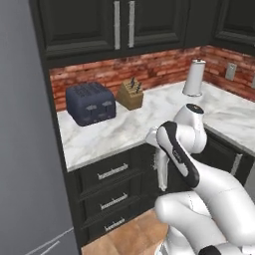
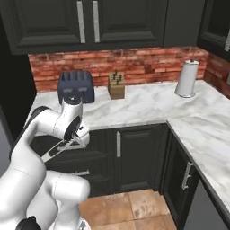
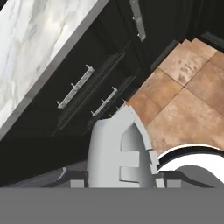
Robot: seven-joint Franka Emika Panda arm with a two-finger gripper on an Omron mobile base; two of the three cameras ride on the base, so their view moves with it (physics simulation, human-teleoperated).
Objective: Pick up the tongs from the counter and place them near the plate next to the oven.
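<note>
Tongs point(image 3: 120, 153) sit closest to cam, pinched in gripper point(image 3: 118, 177), hanging w/ arm below counter point(image 1: 149, 117) edge by drawers point(image 1: 112, 172); pickup looks done; carry to plate beside oven and set-down remain, I'd judge.

Place: you are looking at a home kitchen, its corner run of worktop.
Counter point(image 1: 124, 124): white, grey-veined marble wraps the corner over dark cabinets.
Drawers point(image 1: 112, 172): you see three stacked fronts with silver bar handles.
Upper cabinets point(image 2: 87, 22): dark panelled doors hang above a red brick backsplash point(image 2: 134, 60).
Appliances: a dark toaster point(image 1: 90, 103) sits by a wooden knife block point(image 1: 130, 93).
Paper towel roll point(image 2: 186, 78): it stands upright near the corner.
Floor point(image 2: 130, 209): terracotta tiles lie below you.
</note>
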